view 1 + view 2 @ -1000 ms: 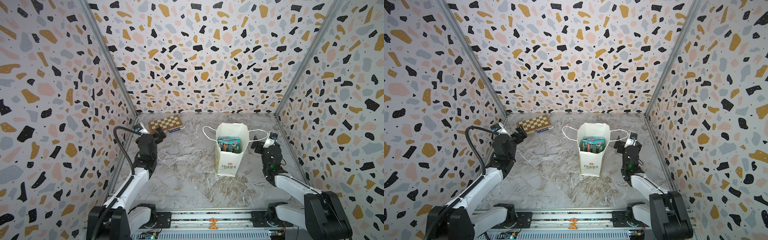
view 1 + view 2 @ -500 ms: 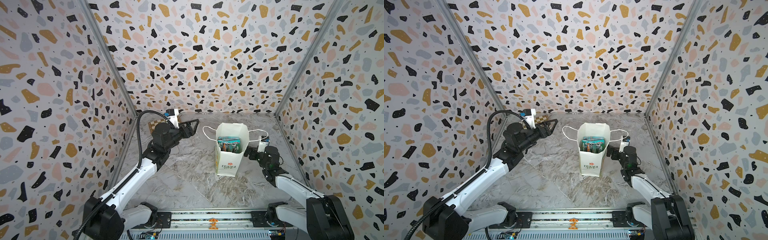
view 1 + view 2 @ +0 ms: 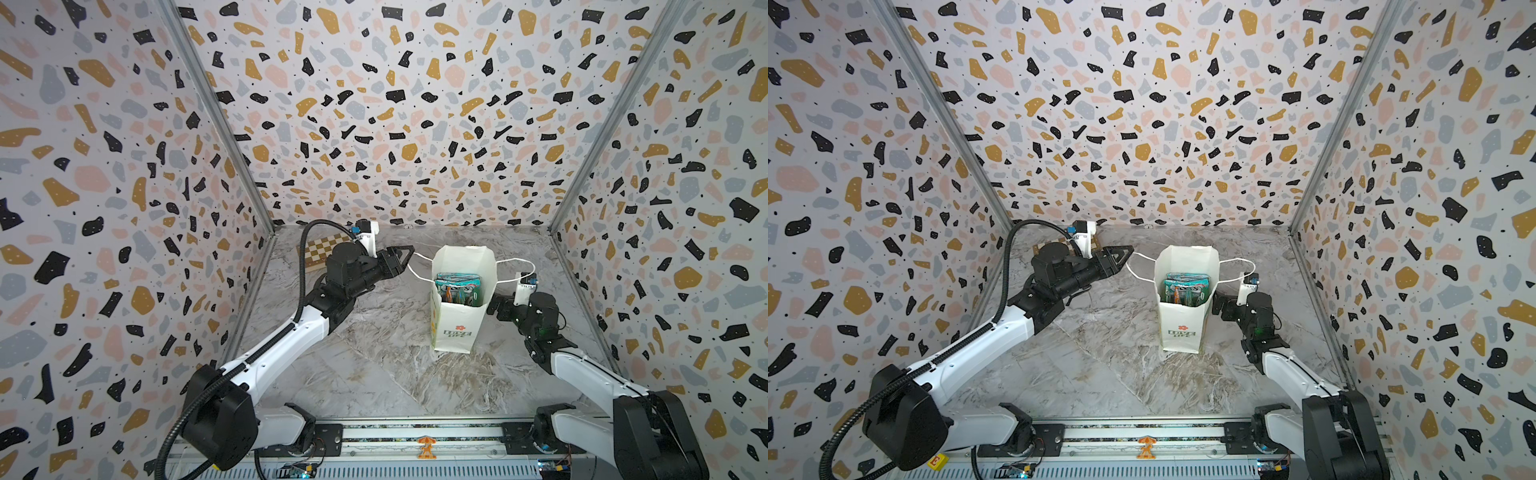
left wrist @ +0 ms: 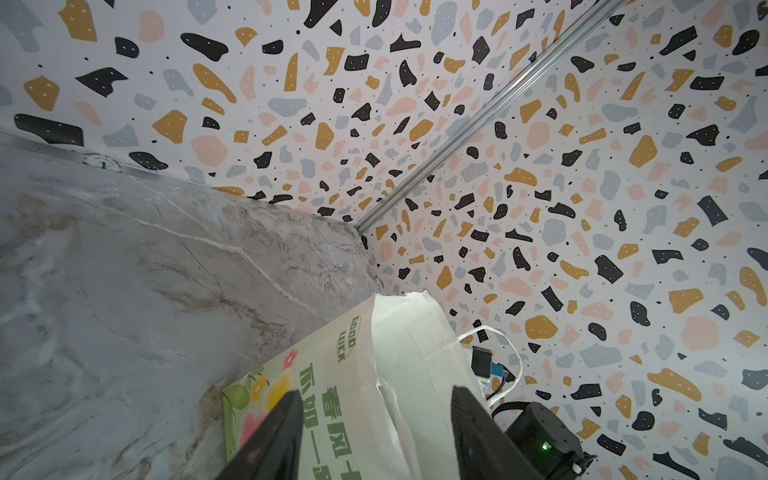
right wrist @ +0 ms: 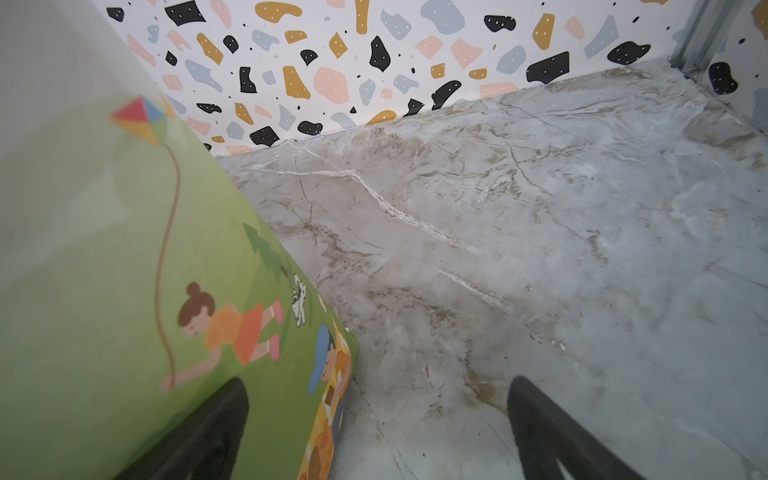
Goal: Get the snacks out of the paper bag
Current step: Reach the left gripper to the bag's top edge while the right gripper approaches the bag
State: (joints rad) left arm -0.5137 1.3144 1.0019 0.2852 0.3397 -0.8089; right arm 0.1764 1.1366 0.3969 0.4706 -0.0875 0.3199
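The white paper bag [image 3: 457,328] is standing upright on the marble tabletop [image 3: 374,365], and its mouth is gaping open. The snacks [image 3: 459,286] are sitting inside the bag, packed on their edges, with their shiny tops showing just under the rim. The left fingers [image 3: 401,259] are hanging up high beside the bag, close to the thin cord handle [image 3: 417,272] that is flopping out on that side. In the left wrist view they are standing apart and are pinching nothing. The right fingers [image 3: 496,305] are waiting low beside the bag's other side and are spread wide. One of them [image 5: 208,432] is sitting right by the green picture side of the bag, but I cannot tell if it is touching. A chessboard [image 3: 320,253] is lying well off past the bag's left side, partly hidden by the left arm. The packets are looking flat, light, bendy and slippery, so I am thinking the best place to pinch one is its top edge, then pull straight up. The bag is looking thin and light, so it is likely to tip or crumple, and a gentle hold on its side is probably helping.
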